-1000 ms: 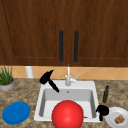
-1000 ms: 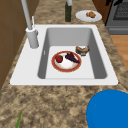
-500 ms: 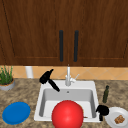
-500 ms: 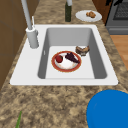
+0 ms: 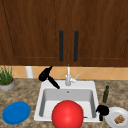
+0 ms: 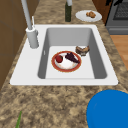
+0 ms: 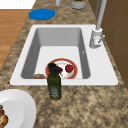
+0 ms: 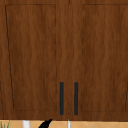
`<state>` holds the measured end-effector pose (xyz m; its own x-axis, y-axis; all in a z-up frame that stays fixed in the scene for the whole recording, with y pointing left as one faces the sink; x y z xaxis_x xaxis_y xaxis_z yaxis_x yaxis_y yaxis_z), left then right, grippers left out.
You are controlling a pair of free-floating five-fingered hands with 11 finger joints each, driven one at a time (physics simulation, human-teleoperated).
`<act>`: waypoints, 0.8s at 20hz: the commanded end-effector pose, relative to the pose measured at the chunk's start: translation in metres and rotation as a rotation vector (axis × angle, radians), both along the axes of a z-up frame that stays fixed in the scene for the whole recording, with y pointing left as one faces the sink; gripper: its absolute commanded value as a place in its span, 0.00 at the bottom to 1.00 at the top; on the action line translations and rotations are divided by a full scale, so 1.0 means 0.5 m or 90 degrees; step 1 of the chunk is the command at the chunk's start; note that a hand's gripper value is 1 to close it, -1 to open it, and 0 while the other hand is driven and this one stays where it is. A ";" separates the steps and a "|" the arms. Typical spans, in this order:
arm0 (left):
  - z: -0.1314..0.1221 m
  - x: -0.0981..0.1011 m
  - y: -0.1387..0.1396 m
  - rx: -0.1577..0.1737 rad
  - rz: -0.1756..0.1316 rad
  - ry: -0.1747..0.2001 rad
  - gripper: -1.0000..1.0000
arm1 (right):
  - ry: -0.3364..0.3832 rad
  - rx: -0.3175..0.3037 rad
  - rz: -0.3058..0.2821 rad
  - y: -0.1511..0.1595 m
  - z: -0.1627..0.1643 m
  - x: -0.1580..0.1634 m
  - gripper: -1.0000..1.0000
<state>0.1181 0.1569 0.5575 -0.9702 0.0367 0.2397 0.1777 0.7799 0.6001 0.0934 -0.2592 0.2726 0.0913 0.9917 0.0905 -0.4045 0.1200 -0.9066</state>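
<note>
Left hand [image 5: 45, 74] floats over sink's [image 5: 41, 100] back left corner, near faucet [image 5: 68, 78], fingers straight, holding nothing. Faucet looks hard, smooth, maybe slippery; best grabbed at side lever. Right hand [image 5: 102, 110] by white plate [image 5: 111, 120], fingers curled, empty.

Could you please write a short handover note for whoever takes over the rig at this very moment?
Left hand: in the air over the sink's back-left corner beside the faucet, fingers straight, holding nothing.
Right hand: at the sink's front-right corner next to the white plate, fingers curled, nothing visibly held.
In the basin: a red-rimmed plate with food, a small brown item beside it.
On the counter: green bottle, blue plate.
Neither hand touches any dish.
</note>
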 end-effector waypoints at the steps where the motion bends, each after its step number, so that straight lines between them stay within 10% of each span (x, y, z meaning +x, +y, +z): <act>1: 0.016 -0.012 0.000 -0.080 0.056 0.000 0.00 | 0.000 0.000 0.000 0.000 0.000 0.000 0.50; 16: 0.069 -0.051 -0.003 -0.091 0.086 -0.017 0.00 | 0.000 0.000 0.000 0.000 0.000 0.000 0.50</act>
<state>0.0959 0.1553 0.5879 -0.9772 0.0167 0.2118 0.1362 0.8144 0.5641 0.0934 -0.2592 0.2726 0.0913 0.9917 0.0905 -0.4045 0.1200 -0.9066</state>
